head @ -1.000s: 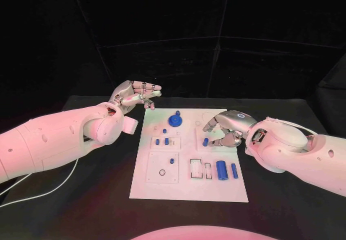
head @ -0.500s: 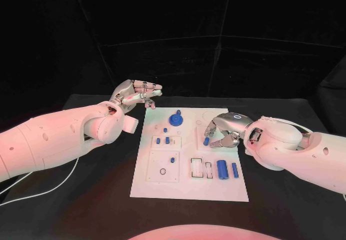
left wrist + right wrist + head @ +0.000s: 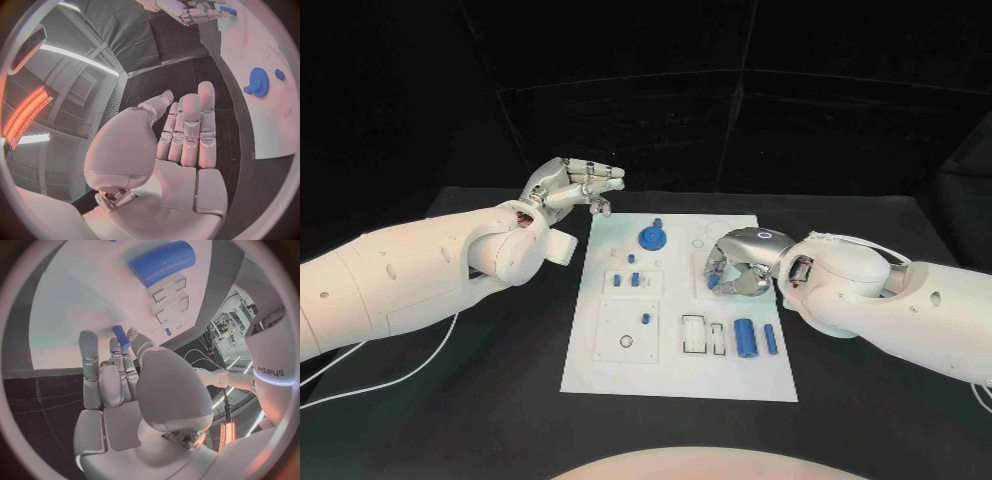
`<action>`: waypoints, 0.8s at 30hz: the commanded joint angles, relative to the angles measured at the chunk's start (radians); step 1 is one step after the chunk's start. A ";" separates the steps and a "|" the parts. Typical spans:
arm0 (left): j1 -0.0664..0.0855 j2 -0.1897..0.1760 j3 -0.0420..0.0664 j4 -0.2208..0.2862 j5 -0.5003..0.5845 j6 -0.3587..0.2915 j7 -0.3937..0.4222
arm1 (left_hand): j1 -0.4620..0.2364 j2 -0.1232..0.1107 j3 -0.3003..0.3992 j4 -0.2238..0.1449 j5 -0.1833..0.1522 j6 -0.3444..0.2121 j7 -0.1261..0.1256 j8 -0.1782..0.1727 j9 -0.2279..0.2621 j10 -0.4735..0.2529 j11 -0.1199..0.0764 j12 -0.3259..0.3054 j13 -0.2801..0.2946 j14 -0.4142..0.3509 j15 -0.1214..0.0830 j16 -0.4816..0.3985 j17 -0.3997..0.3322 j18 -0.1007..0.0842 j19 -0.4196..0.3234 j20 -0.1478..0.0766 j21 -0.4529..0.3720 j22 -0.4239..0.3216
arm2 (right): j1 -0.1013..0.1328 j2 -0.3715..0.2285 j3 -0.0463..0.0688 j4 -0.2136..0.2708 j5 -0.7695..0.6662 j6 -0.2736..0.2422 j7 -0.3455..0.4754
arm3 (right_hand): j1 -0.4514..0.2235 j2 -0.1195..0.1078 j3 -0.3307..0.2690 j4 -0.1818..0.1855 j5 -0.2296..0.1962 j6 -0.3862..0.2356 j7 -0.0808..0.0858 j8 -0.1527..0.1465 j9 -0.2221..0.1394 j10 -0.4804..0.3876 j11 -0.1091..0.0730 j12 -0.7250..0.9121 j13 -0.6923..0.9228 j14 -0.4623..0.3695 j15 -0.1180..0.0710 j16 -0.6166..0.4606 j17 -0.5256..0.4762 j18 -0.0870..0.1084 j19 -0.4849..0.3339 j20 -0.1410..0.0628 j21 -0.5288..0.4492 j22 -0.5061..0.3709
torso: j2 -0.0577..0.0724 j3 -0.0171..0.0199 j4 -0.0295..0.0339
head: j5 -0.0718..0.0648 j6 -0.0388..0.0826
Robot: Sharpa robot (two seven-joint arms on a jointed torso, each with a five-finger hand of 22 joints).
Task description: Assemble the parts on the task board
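Note:
The white task board (image 3: 678,375) lies in the middle of the black table. My right hand (image 3: 737,265) hovers over the board's right middle and pinches a small blue peg (image 3: 713,284) between thumb and fingers; the peg (image 3: 121,337) shows at the fingertips in the right wrist view. My left hand (image 3: 574,187) is raised beside the board's far left corner with nothing in it, its fingers (image 3: 190,130) held straight and close together. A blue gear (image 3: 651,240) sits at the far end of the board, and a blue cylinder (image 3: 744,340) lies near its right side.
Small blue pegs (image 3: 626,282) stand in the board's left blocks, with another peg (image 3: 645,320) further forward. A slim blue pin (image 3: 767,338) lies beside the cylinder. A white cable (image 3: 401,372) trails on the table at the left.
My right hand has shifted a little to the left over the board and turned at the wrist, closing its fingers around the peg. The left hand has stayed in place.

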 commanded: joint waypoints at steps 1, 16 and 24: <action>0.001 0.001 0.001 0.000 0.004 0.013 0.000 | 0.003 0.005 -0.005 -0.001 0.000 -0.008 -0.001 -0.005 -0.001 -0.007 -0.001 0.005 0.001 -0.007 -0.001 -0.005 0.000 0.014 -0.005 0.003 -0.005 -0.002 | 0.001 0.006 0.000 -0.003 -0.001 0.009 0.013 | 0.007 0.010 0.019 0.000 -0.011 0.013 0.001 0.002 0.000 0.016 -0.001 -0.010 -0.001 0.039 -0.010 0.007 0.004 -0.007 0.008 0.001 0.007 0.005 | 0.000 0.0002 -0.0008 | 0.000 -0.001; 0.001 0.000 0.001 0.000 0.004 0.015 -0.004 | 0.003 0.005 -0.005 -0.001 0.000 -0.008 -0.001 -0.005 -0.001 -0.007 -0.001 0.005 0.001 -0.007 -0.001 -0.005 0.000 0.014 -0.005 0.003 -0.005 -0.002 | -0.002 0.000 0.000 0.011 -0.042 -0.080 -0.006 | 0.053 0.028 0.181 -0.044 -0.054 0.101 -0.004 0.027 0.006 0.116 -0.015 -0.044 0.002 0.043 -0.024 0.024 0.026 -0.014 0.025 -0.013 0.045 0.057 | -0.001 0.0008 -0.0008 | 0.001 -0.005; 0.001 0.000 0.001 -0.004 0.004 0.016 -0.005 | 0.003 0.006 -0.006 -0.001 0.000 -0.008 -0.001 -0.005 -0.001 -0.008 0.000 0.007 0.001 -0.007 -0.001 -0.005 -0.001 0.014 -0.004 0.003 -0.005 -0.002 | -0.001 -0.049 0.002 0.089 -0.014 -0.161 0.019 | 0.022 0.005 0.226 -0.054 -0.055 0.106 -0.003 0.020 0.003 0.130 -0.015 -0.068 0.003 0.043 -0.023 0.029 0.030 -0.016 0.024 -0.012 0.057 0.068 | -0.002 -0.0002 -0.0013 | 0.002 -0.004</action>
